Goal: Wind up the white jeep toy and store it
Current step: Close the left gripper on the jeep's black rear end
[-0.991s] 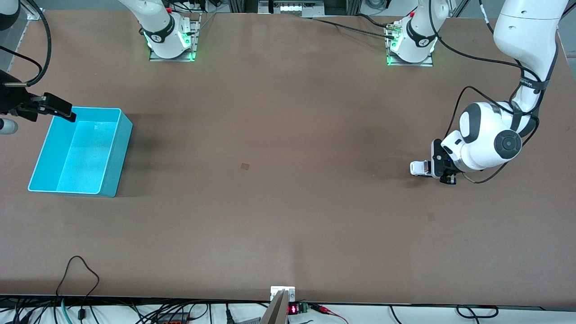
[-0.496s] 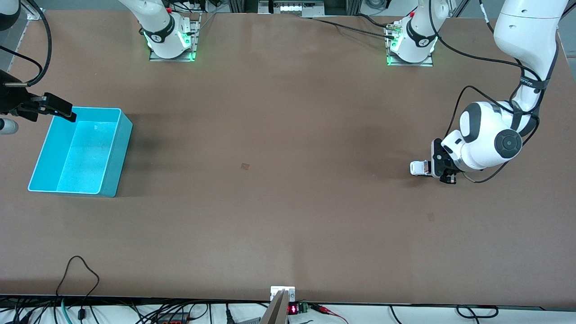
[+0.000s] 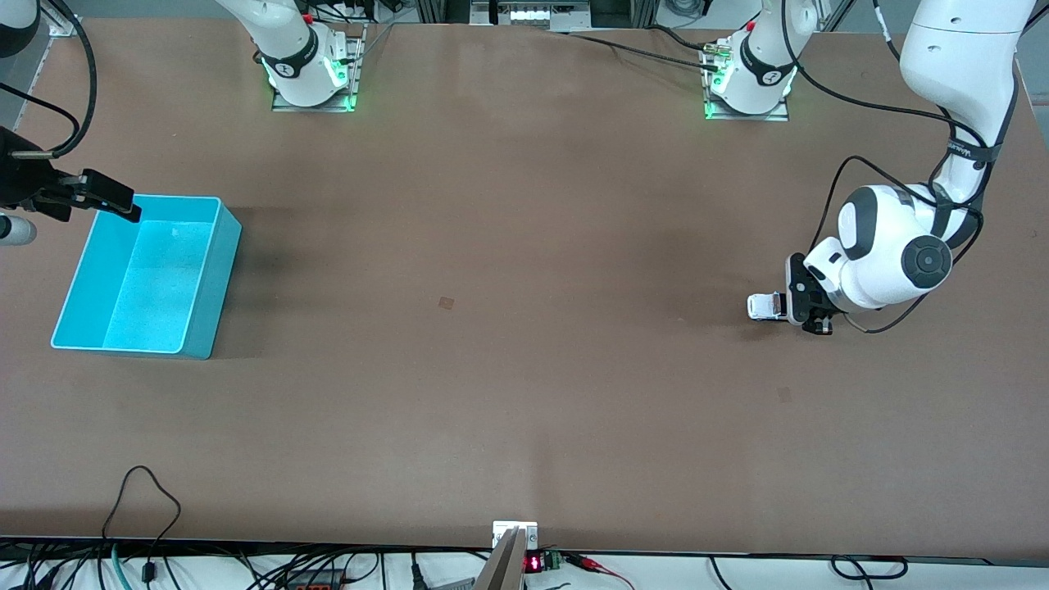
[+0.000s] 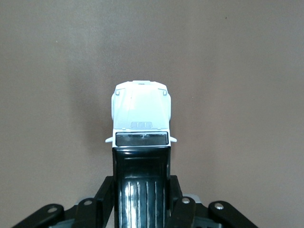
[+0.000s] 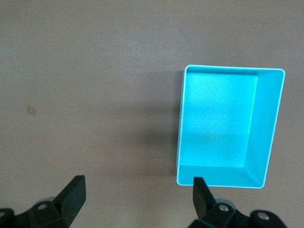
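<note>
- Now we see the white jeep toy down on the brown counter, near the edge at the left arm's end and about halfway between the edge by the robots' bases and the edge by the front camera.
- We see the left end effector low on the counter, right at the black back part of the jeep.
- From the left wrist view, we see its two black fingers pressed against both sides of the jeep's black roof part, so it is closed on the little car.
- We see the jeep's white hood poking out from between the fingers, pointing away from the left end effector and toward the middle of the counter.
- We see the right end effector up in the air over the corner of the turquoise bin closest to the counter edge at the right arm's end.
- From the right wrist view, we see its two fingers spread wide apart with nothing between them; the right arm waits there.
- We see the turquoise bin sitting on the counter near the edge at the right arm's end, well apart from the jeep.
- We see a small tan square mark on the counter near its middle.
</note>
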`<state>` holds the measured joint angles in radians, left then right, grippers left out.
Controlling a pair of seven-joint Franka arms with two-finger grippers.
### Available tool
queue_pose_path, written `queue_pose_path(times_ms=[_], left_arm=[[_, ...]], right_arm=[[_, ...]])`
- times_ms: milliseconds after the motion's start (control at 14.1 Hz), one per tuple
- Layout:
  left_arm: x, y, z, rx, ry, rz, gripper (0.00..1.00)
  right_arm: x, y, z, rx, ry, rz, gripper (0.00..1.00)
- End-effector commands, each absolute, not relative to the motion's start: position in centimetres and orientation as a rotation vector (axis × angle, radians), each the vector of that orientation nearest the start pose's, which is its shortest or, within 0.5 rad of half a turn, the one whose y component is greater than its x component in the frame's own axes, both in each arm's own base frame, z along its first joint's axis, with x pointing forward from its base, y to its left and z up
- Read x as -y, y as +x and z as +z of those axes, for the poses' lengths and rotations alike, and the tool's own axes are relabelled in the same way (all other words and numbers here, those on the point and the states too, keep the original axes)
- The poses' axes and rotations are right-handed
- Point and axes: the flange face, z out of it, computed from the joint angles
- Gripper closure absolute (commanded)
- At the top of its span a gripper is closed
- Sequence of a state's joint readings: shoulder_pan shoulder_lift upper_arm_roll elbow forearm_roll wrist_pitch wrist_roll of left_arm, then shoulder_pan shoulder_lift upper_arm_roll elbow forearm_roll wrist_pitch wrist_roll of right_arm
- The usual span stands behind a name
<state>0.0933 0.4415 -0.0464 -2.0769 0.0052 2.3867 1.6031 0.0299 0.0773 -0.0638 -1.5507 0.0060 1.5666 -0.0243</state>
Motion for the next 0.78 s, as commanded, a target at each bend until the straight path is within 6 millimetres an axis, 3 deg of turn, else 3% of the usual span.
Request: queue_pose_path(times_ms=[0,283,708], left_arm=[[-2.7,56.3,20.8,-2.268,-2.343,0.15,0.71],[-2.7,56.1,20.3,-2.278,-2.343,0.16,0.72],[-2.7,56.1,19.7,-2.279,-2.346,0.168,0.71]], right_arm=[[1.3,56.9,59.3,-0.022,-3.135,0.093,0.0],[0.3,56.9,59.3,0.004,-3.131,0.091,0.0],[0.3,56.9,59.2,0.004,-3.131,0.096,0.0]])
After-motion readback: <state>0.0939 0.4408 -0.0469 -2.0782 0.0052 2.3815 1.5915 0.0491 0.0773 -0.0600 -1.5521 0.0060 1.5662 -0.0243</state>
